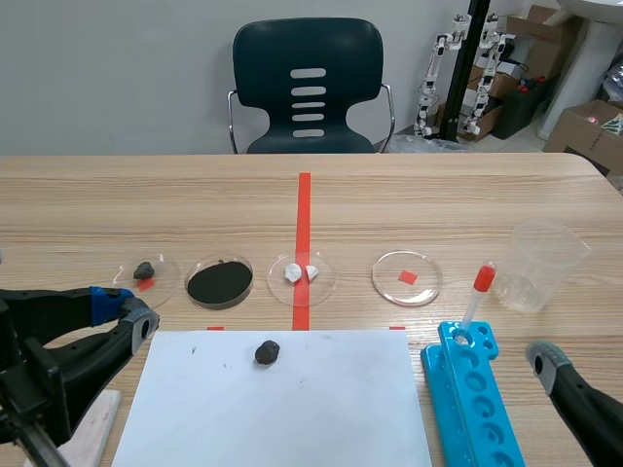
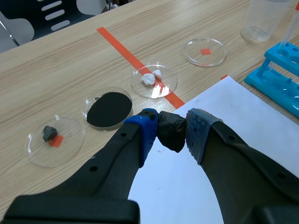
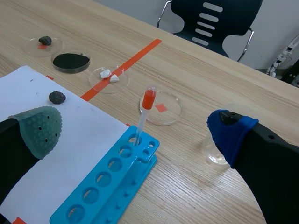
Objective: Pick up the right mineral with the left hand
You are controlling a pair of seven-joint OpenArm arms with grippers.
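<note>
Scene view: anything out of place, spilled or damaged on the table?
One thing: a dark mineral lies loose on the white paper, while the grey rock, black powder and white pieces each sit in a dish. No spill or damage shows.

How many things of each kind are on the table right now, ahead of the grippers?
Petri dishes: 4
Dark mineral lumps: 2
White mineral pieces: 2
Black powder pile: 1
Clear cup: 1
Blue tube rack: 1
Dropper: 1
White paper sheet: 1
Total: 13
</note>
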